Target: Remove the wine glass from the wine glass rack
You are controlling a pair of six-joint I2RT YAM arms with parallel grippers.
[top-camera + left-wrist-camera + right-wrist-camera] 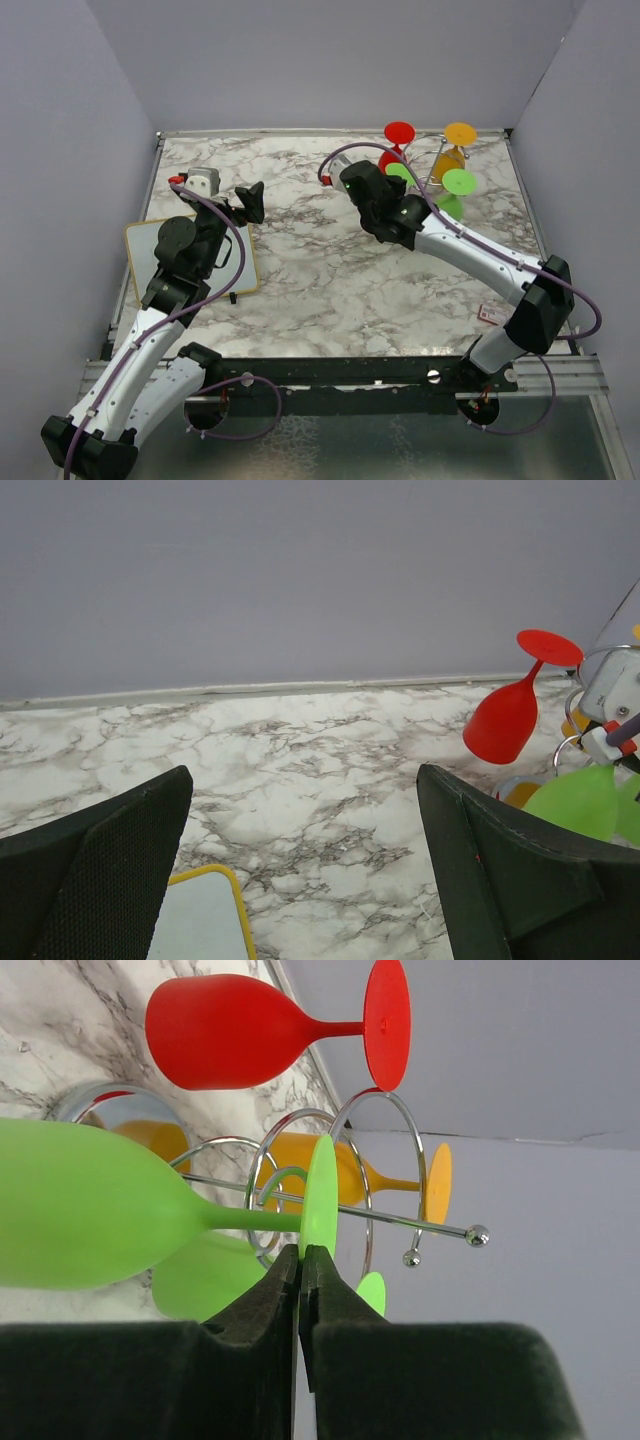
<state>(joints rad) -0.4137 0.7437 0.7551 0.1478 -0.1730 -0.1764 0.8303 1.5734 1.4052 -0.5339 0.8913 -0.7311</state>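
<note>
The silver wire wine glass rack stands at the table's far right, with its looping arms close up in the right wrist view. Upside-down glasses hang from it: red, orange and two green. My right gripper is shut on the rim of the round foot of the nearer green wine glass, which still hangs on a rack arm. From above, this gripper sits against the rack's left side. Over the table's left, my left gripper is open and holds nothing.
A white board with a yellow rim lies at the left edge under the left arm. A small pink item lies near the right arm's base. Grey walls enclose the marble table at the back and on both sides.
</note>
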